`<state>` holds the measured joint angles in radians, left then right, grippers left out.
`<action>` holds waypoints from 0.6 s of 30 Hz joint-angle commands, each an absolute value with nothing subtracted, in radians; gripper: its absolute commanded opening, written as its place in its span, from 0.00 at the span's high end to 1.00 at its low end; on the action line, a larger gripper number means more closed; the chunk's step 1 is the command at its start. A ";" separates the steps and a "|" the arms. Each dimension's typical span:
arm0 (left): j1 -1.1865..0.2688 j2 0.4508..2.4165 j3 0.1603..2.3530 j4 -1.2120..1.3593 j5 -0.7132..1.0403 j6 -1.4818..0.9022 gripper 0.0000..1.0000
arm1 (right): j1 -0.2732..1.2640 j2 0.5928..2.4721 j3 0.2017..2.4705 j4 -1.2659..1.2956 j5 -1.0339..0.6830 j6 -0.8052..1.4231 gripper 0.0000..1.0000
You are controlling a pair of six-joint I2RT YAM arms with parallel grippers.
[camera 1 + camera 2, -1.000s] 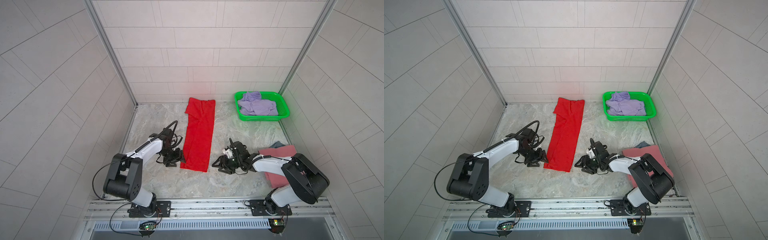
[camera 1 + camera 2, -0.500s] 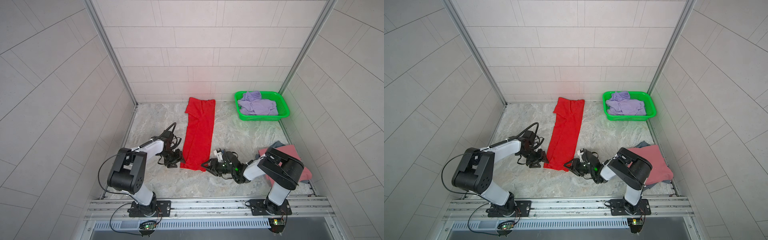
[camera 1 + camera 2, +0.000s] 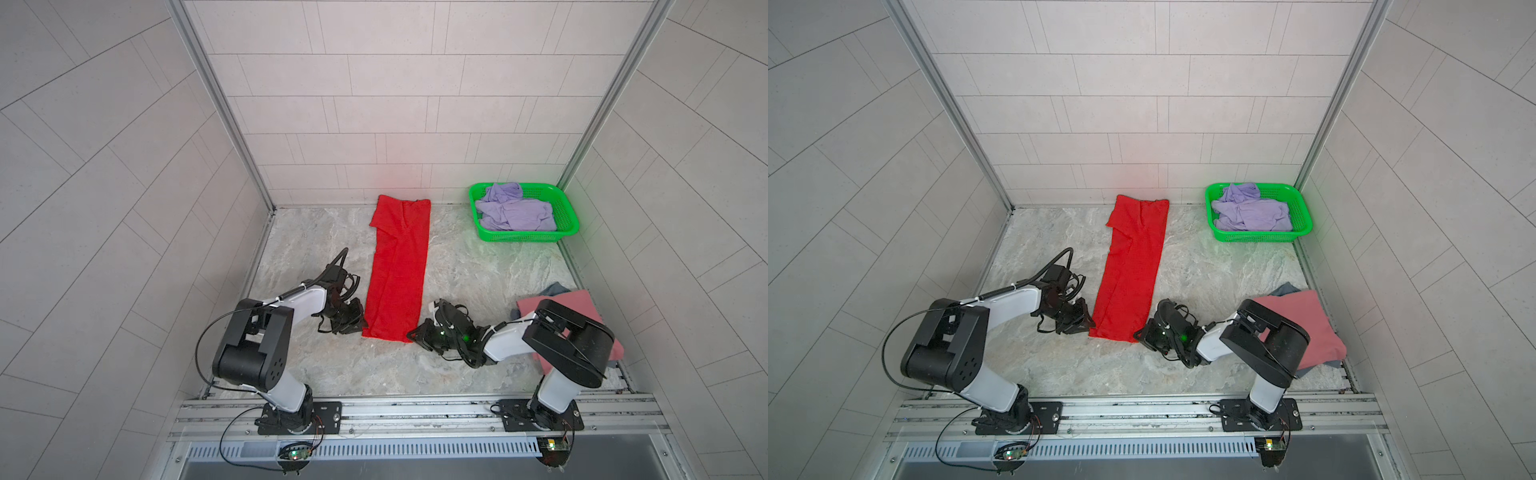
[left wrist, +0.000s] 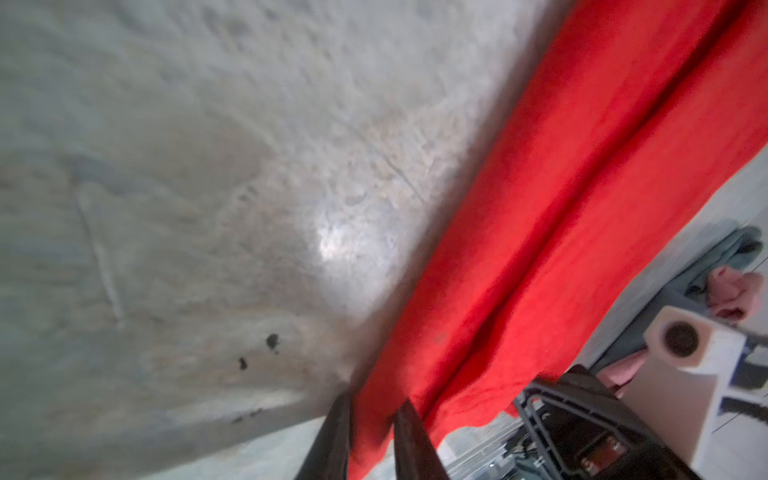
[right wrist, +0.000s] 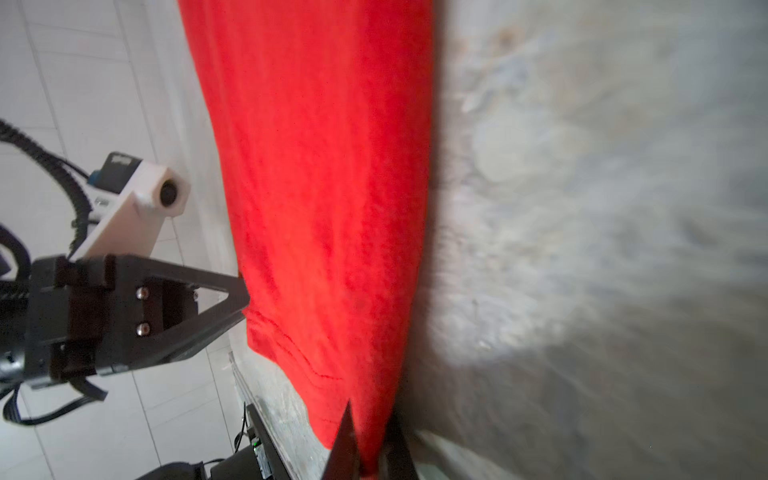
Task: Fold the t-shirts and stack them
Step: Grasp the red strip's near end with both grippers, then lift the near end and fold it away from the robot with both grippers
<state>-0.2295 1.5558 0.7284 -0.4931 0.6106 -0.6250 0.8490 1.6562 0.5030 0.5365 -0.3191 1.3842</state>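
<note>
left jaws, right jaws each clamp a near corner; your red shirt (image 3: 399,270) runs lengthwise toward the tabletop's (image 3: 478,270) far edge.

Grey-blue t-shirt (image 3: 557,288) mostly buried under pink t-shirt (image 3: 579,298); only corners peek out. Right arm (image 3: 569,338) covers pink t-shirt's near part in both top views. Wrist views: red t-shirt (image 4: 582,208) cut off by frame edges, marble tabletop (image 5: 602,208) blurred.
</note>
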 commanded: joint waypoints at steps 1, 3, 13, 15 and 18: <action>-0.238 1.485 0.696 -0.532 0.631 -0.626 0.90 | 0.850 1.592 0.548 0.104 -0.237 1.274 1.00; -0.260 1.427 0.697 -0.634 0.623 -0.579 0.98 | 0.851 1.542 0.582 0.015 -0.279 1.231 1.00; -0.380 0.996 0.653 -0.914 0.644 -0.631 1.00 | 1.000 1.144 0.603 -0.298 -0.261 1.260 1.00; -0.379 0.958 0.694 -0.915 0.646 -0.645 1.00 | 1.000 1.094 0.645 -0.334 -0.218 1.245 1.00; -0.377 0.982 0.791 -0.914 0.659 -0.631 1.00 | 0.999 1.072 0.679 -0.286 -0.137 1.240 1.00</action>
<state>-0.3782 0.9684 0.7033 -0.8745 0.6544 -0.6308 0.9997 1.0912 0.6395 -0.2584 -0.2455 1.2243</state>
